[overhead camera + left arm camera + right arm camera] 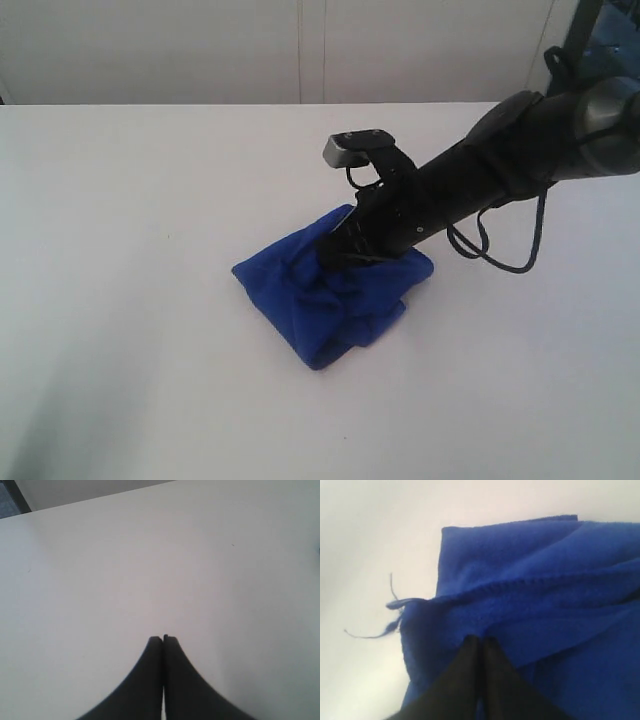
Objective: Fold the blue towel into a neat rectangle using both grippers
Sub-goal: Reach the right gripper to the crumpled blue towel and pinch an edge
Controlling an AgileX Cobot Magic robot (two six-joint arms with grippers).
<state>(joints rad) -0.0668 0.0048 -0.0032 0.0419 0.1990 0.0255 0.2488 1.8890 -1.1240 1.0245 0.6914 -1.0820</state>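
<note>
- While my left end effector (pixel 163 638) hung clenched and empty above bare table (pixel 225 580), I judged it should come take a hem too.
- The blue towel (pixel 300 300) lay bunched mid-table; my right end effector (pixel 480 640) was clenched into its top fold, cloth between the tips unconfirmed.
- No container was in sight.

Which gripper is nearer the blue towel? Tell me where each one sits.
Right. The right gripper is down on the blue towel, jaws shut against its folds; the left gripper hangs over bare table, away from it.
</note>
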